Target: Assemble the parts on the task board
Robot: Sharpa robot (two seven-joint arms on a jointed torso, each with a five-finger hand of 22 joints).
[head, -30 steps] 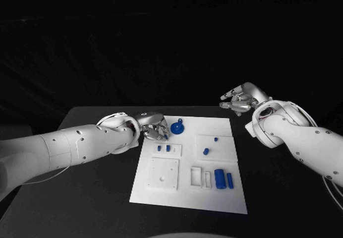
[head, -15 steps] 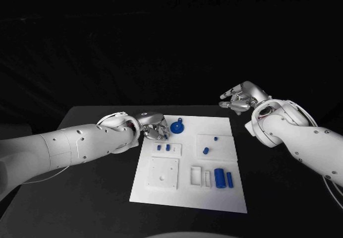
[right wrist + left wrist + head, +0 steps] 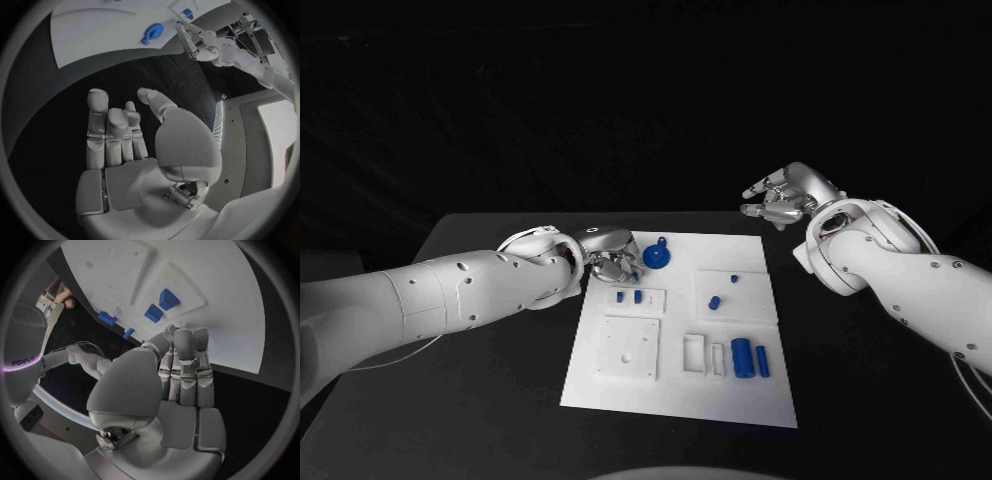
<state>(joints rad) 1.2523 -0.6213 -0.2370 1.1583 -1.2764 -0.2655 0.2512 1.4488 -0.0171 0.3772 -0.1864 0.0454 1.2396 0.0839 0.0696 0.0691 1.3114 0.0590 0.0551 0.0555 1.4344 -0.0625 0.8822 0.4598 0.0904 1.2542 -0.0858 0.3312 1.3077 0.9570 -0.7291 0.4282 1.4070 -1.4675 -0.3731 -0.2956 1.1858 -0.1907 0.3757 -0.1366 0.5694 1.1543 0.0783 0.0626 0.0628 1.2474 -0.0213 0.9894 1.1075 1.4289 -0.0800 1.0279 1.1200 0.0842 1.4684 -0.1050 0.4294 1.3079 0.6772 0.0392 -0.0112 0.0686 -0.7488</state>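
The task board, a white plate, lies in the middle of the black table. On its near part sit a raised square block with a small hole, a white slotted frame, and two blue cylinders lying flat just beside it. Farther back, two small blue pegs stand in a shallow recess, two more blue pieces in another. At the far edge lies a round blue disc with a tab. The left hand hovers at the board's far left edge just beside that disc, fingers together, holding a small blue piece. The right hand hangs well beyond the far right corner, fingers loosely curled, empty.
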